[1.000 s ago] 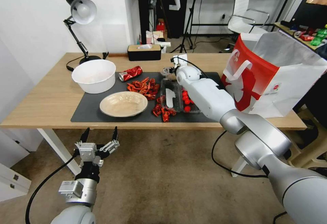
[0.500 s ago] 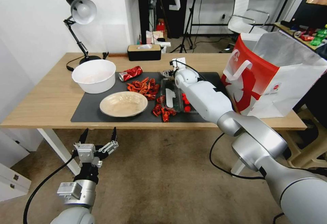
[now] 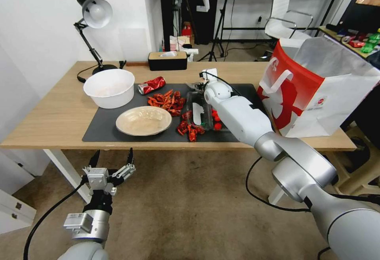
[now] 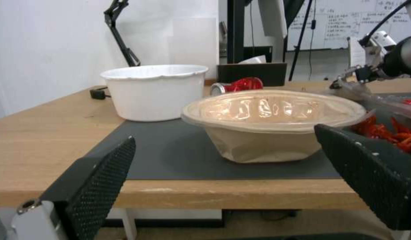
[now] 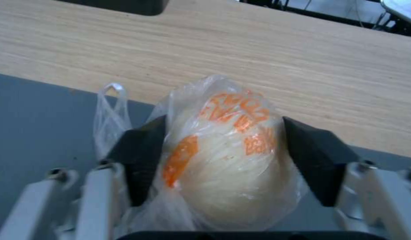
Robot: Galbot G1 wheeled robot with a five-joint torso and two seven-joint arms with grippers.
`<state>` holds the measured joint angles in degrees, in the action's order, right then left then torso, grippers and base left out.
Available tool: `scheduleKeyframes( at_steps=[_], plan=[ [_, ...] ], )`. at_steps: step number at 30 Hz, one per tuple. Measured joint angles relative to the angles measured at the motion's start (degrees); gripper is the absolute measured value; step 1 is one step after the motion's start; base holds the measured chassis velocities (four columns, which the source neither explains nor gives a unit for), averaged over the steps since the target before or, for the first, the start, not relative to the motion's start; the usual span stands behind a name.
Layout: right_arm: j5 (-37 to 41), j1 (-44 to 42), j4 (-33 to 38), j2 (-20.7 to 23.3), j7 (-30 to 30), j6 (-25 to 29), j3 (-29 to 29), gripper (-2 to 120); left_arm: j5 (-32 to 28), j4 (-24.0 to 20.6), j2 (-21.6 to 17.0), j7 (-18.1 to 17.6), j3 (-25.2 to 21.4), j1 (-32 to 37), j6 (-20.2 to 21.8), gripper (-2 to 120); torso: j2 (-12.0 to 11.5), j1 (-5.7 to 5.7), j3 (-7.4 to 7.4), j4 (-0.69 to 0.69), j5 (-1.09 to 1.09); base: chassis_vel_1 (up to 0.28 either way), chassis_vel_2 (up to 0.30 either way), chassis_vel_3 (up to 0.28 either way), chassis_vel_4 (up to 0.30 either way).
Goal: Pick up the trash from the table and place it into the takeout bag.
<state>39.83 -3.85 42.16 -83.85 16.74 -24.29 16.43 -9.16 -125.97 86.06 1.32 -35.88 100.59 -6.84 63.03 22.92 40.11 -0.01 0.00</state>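
My right gripper [image 5: 223, 130] is closing on the small plastic-wrapped beige lump [image 5: 223, 166], which has orange print on its bag. It lies at the far edge of the dark grey mat [image 3: 103, 127], where the right gripper [image 3: 196, 84] reaches across the table [image 3: 51, 113]. The beige shallow bowl [image 3: 143, 120] sits at the mat's front, and the crushed red soda can [image 3: 151, 85] lies behind it. The takeout bag [image 3: 316, 90] stands open at the table's right end. My left gripper [image 3: 112, 157] is held open in front of the table's front edge, facing the bowl [image 4: 272, 123].
A white tub [image 3: 109, 87] stands on the mat's left corner. Red shell scraps [image 3: 168, 101] and a clear plastic tray [image 3: 200, 111] with red bits lie mid-mat under my right forearm. A desk lamp [image 3: 93, 14] and a dark tissue box [image 3: 167, 60] stand at the far edge.
My left gripper has stayed at the same height in front of the table edge. The right arm has shifted slightly, with its gripper still at the mat's far edge.
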Motion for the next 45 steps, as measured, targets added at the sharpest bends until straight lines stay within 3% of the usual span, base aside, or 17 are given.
scheduleKeyframes(
  at_steps=[6,8,11,15,18,19,20,22,25,26,28,29,31,36,41,45],
  plan=[
    [0.99,-0.83,1.47,0.69,0.91,-0.46,0.04,43,0.09,0.02,0.05,-0.01,0.10,-0.06,0.00,100,0.00,0.00,0.00,0.01,0.00,0.000,0.000,0.000,0.000],
    [1.81,-1.49,3.07,1.17,1.06,-0.55,-0.20,31,0.09,0.01,0.01,-0.03,0.05,0.01,0.00,100,0.00,0.00,0.00,0.00,0.00,0.000,0.000,0.000,0.000],
    [2.19,-1.73,3.99,1.46,1.11,-0.59,-0.30,25,0.09,0.01,0.00,-0.04,0.03,0.03,0.00,100,0.00,0.00,0.00,0.00,0.00,0.000,0.000,0.000,0.000],
    [2.83,-2.80,9.56,3.90,1.73,-0.60,-0.38,11,0.12,0.01,-0.02,-0.07,0.01,0.09,0.00,100,0.00,0.00,0.00,0.02,0.00,0.000,0.000,0.000,0.000],
    [2.72,-3.28,12.63,5.65,2.11,-0.59,-0.25,7,0.14,0.01,-0.01,-0.08,0.03,0.04,0.00,100,0.00,0.00,0.00,0.01,0.01,0.000,0.000,0.000,0.000],
    [2.32,-3.69,16.78,7.80,2.66,-0.58,-0.20,3,0.16,0.01,0.00,-0.09,0.05,-0.07,0.00,100,-0.01,0.00,0.01,-0.01,0.01,0.000,0.000,0.000,0.000],
    [1.93,-3.93,24.06,10.93,3.35,-0.38,-0.27,3,0.15,0.00,-0.07,-0.10,0.02,-0.21,0.00,100,-0.01,0.00,0.00,-0.02,0.01,0.000,0.000,0.000,0.000],
    [1.90,-3.96,25.52,11.54,3.52,-0.37,-0.34,3,0.15,0.00,-0.09,-0.10,0.01,-0.23,0.00,100,-0.01,0.00,0.00,0.00,0.02,0.000,0.000,0.000,0.000],
    [1.91,-4.05,38.34,17.20,5.94,-0.45,-2.32,3,0.07,-0.01,-0.32,-0.12,-0.20,-0.24,0.01,100,-0.01,-0.01,0.00,0.01,0.01,0.000,0.000,0.000,0.000],
    [1.91,-4.05,38.34,17.20,5.94,-0.45,-2.32,3,0.07,-0.01,-0.32,-0.12,-0.20,-0.24,0.01,100,-0.01,-0.01,0.00,0.01,0.01,0.000,0.000,0.000,0.000],
    [2.00,-4.05,45.33,20.54,9.16,-2.07,-4.52,3,-0.01,-0.01,-0.34,-0.14,-0.23,-0.31,0.07,100,0.00,-0.01,0.00,0.01,0.01,0.000,0.000,0.000,0.000],
    [2.00,-4.05,45.33,20.54,9.16,-2.07,-4.52,3,-0.01,-0.01,-0.34,-0.14,-0.23,-0.31,0.07,100,0.00,-0.01,0.00,0.01,0.01,0.000,0.000,0.000,0.000],
    [2.25,-4.20,51.46,24.41,14.52,-5.22,-7.40,3,-0.05,-0.04,-0.34,-0.17,-0.23,-0.37,0.12,100,0.00,-0.01,-0.01,0.03,0.01,0.000,0.000,0.000,0.000],
    [5.04,-5.90,56.19,30.28,19.63,-8.89,-11.54,3,-0.05,-0.03,-0.32,-0.20,-0.18,-0.42,0.18,100,0.00,-0.01,-0.01,-0.01,0.03,0.000,0.000,0.000,0.000],
    [16.89,-9.16,60.66,37.65,30.56,-12.42,-15.01,3,0.22,0.41,-0.29,-0.20,0.16,-0.85,0.34,100,0.00,-0.01,-0.01,0.00,0.01,0.000,0.000,0.000,0.000],
    [19.78,-11.89,61.62,40.76,31.46,-12.10,-16.80,3,0.67,0.97,0.13,-0.19,0.78,-1.34,0.40,100,0.00,-0.01,0.00,-0.01,0.02,0.000,0.000,0.000,0.000]
  ],
)
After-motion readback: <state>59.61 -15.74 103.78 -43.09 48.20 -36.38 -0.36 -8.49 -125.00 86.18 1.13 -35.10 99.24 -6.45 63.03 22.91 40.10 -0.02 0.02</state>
